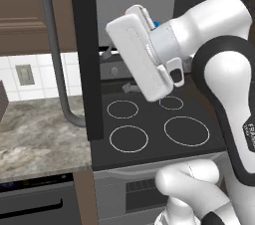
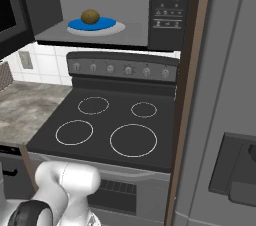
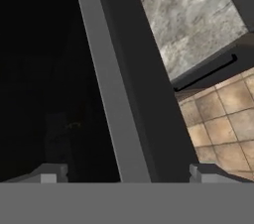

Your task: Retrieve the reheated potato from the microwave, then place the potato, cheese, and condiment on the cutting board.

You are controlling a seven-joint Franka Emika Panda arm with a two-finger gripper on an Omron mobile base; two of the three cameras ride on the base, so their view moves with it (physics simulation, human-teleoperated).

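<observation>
The microwave (image 2: 170,0) hangs above the stove with its door (image 1: 84,55) swung open toward me. Inside, the brownish potato (image 2: 90,16) rests on a blue plate (image 2: 102,24). My gripper (image 1: 118,69) is open and empty beside the door's free edge, level with the bottom of the oven cavity. In the hand view the gripper (image 3: 128,173) straddles the door (image 3: 119,94), with dark glass on one side. The cheese and condiment are out of view. A sliver of brown checkered surface (image 2: 4,76) at the counter's left edge may be the cutting board.
A black stovetop (image 2: 107,120) with ring burners lies below the microwave. A marbled counter (image 1: 35,134) runs to its left. The door's long grey handle (image 1: 56,55) curves out over the counter. A tall grey refrigerator (image 2: 225,95) stands to the right.
</observation>
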